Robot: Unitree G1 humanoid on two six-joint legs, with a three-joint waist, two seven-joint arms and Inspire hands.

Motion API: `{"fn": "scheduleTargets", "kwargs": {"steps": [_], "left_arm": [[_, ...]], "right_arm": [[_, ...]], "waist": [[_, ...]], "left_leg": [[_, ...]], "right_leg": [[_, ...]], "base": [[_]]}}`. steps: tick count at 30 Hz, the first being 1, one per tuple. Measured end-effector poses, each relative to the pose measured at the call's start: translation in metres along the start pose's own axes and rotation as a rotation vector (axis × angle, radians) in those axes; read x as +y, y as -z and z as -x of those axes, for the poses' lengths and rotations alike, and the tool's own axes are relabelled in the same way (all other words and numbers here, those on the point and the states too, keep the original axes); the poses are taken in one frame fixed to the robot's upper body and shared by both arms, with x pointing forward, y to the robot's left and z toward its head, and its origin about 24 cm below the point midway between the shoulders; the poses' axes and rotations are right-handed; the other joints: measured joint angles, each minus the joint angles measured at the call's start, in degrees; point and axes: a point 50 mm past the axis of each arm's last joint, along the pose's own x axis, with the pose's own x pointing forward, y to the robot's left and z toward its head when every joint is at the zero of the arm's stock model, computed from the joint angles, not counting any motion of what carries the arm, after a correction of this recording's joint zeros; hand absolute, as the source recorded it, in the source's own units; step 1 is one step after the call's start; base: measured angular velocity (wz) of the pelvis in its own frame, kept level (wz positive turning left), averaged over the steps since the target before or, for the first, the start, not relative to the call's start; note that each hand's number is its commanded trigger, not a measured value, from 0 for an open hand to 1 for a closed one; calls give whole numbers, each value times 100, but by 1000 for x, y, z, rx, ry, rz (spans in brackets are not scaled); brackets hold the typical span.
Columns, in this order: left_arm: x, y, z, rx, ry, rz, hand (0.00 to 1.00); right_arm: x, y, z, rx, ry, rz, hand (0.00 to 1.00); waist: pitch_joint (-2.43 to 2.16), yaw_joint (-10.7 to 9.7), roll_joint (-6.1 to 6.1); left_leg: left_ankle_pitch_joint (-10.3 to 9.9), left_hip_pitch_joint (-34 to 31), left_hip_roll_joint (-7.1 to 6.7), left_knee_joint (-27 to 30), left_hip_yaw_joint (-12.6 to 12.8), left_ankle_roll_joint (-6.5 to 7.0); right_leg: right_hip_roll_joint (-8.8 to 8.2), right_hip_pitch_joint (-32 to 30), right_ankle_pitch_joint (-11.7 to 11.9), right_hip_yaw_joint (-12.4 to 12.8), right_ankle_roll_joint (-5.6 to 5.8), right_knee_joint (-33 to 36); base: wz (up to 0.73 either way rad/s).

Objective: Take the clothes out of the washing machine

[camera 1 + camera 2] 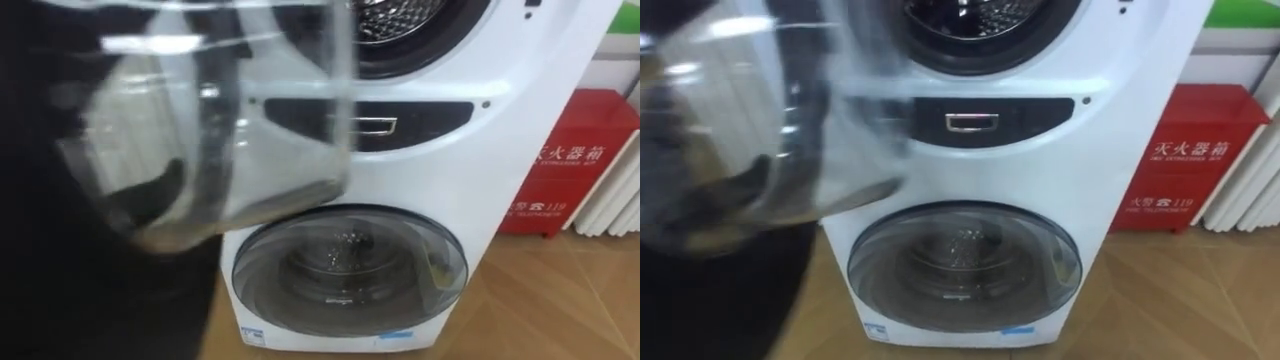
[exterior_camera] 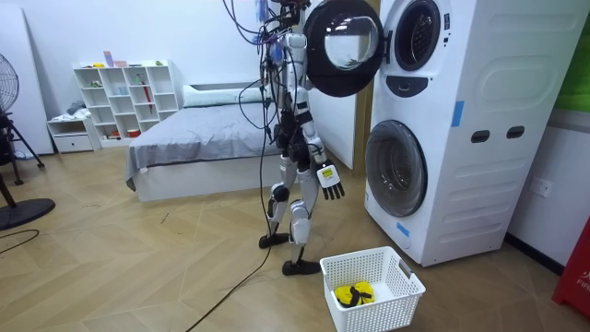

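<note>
The right hand (image 2: pixel 330 182) hangs open with nothing in it, a yellow cloth (image 2: pixel 355 293) lies in the floor basket (image 2: pixel 369 316), and the open door (image 2: pixel 343 46), so near, might get bumped on reaching into the washing machine (image 2: pixel 461 138).

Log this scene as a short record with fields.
robot: stands before the stacked machines, beside the open door
upper door: swung open towards the robot
upper drum: exposed; contents cannot be told
lower door: shut
right hand: hangs low at its side, open, empty
basket: on the floor near the robot's feet
yellow item: lies in the basket
</note>
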Motion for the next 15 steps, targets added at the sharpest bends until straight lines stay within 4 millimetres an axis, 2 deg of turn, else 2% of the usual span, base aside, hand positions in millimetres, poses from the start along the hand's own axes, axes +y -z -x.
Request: {"fn": "scheduleTargets", "kwargs": {"steps": [2,5,10,13,15], "left_arm": [[-20,4,3,18,75,32,0],[-53,10,12,66,225,62,0],[-68,16,19,93,319,78,0],[-88,27,31,151,464,81,0],[-105,38,43,210,594,83,0]], "right_arm": [[7,-3,-2,-1,-28,36,0],[13,-9,-4,-11,-53,43,0],[16,-8,-4,-2,-66,72,0],[20,-8,-5,0,-79,79,0],[24,-11,-6,-7,-90,90,0]], "waist": [[-22,-46,-37],[-25,-131,-60],[-26,-181,-84],[-22,-208,-128],[-1,-262,-177]], "left_leg": [[2,-35,-2,3,2,-4],[2,-64,-15,5,11,-3],[9,-42,-15,3,27,-12],[9,-38,-16,3,51,-12],[9,-44,-14,4,78,-12]], "right_leg": [[-8,-25,1,-14,0,3],[-18,-35,1,-12,2,2],[-10,-25,1,26,2,2],[-7,-39,1,58,2,2],[7,-70,1,98,1,2]], "base": [[8],[-4],[-2],[-6],[-15]]}}
